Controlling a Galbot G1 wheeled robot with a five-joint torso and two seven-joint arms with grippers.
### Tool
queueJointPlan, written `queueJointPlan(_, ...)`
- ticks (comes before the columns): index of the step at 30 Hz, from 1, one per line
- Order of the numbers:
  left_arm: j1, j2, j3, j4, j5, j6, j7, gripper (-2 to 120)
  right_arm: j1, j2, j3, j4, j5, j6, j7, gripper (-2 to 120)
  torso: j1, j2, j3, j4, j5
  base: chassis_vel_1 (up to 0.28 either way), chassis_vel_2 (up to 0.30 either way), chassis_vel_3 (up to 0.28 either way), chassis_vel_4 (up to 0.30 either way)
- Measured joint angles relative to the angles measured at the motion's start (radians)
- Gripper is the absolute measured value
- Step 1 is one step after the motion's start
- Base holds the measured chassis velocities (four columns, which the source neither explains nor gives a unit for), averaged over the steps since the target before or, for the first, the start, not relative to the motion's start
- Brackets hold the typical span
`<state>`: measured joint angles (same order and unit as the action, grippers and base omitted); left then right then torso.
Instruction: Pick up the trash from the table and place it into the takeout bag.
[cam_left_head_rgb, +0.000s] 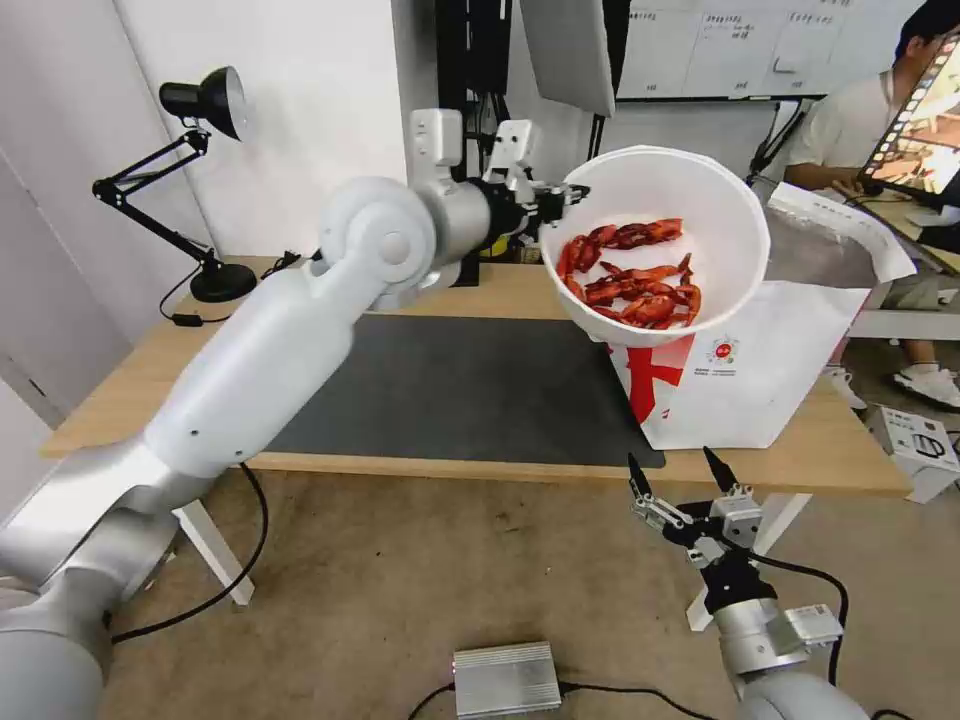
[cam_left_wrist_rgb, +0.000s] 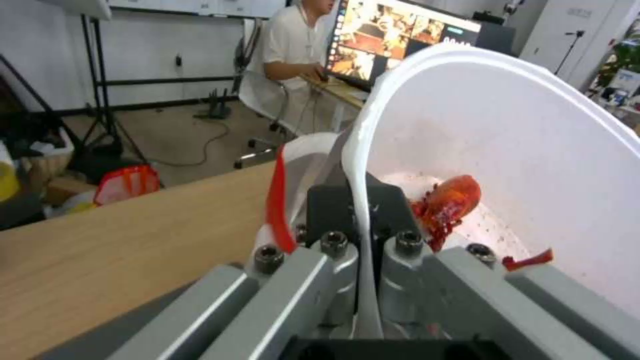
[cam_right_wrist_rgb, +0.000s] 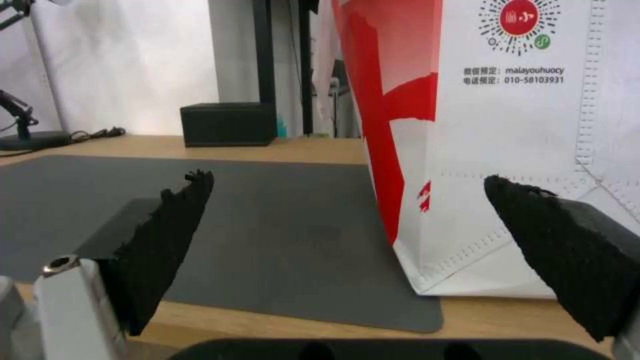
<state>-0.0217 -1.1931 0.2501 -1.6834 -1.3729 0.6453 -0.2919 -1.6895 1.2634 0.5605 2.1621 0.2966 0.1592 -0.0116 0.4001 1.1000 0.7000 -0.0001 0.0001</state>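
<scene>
White round bowl (cam_left_head_rgb: 700, 205), rim pinched by left gripper (cam_left_head_rgb: 568, 197), tilts above takeout bag (cam_left_head_rgb: 770, 380).

A plain white wall (cam_left_head_rgb: 300, 110) stood behind the table's far edge, and a black desk lamp (cam_left_head_rgb: 195, 180) rested on the table's far left corner, its cord trailing beside the base. A whiteboard (cam_left_head_rgb: 720, 45) hung high on the back wall. The floor (cam_left_head_rgb: 400, 590) was brownish, with a silver metal box (cam_left_head_rgb: 505, 678) and black cables lying on it. A black rectangular box (cam_right_wrist_rgb: 229, 124) sat at the table's far edge.
</scene>
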Motion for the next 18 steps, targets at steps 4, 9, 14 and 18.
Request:
queueJointPlan(4,-0.03,-0.044,0.012,0.042,0.003,-0.001,-0.007,0,0.0,0.0,0.0,0.0,0.0,0.0,0.0,100,0.0,0.0,0.0,0.0,0.0001,0.0,0.0,0.0,0.0)
queueJointPlan(9,-0.059,-0.101,0.018,0.094,0.004,-0.003,-0.035,0,0.0,0.0,0.0,0.0,0.0,0.0,0.0,100,0.0,0.0,0.0,0.0001,0.0,0.0,0.0,0.0,0.0)
queueJointPlan(14,-0.071,-0.157,0.019,0.142,0.009,-0.01,-0.057,0,0.0,0.0,0.0,0.0,0.0,0.0,0.0,100,0.0,0.0,0.0,0.0001,0.0,0.0,0.0,0.0,0.0)
queueJointPlan(18,-0.071,-0.201,0.019,0.174,0.023,-0.014,-0.079,0,0.0,0.0,0.0,0.0,0.0,0.0,0.0,100,0.0,0.0,0.0,0.0,0.0001,0.0,0.0,0.0,0.0)
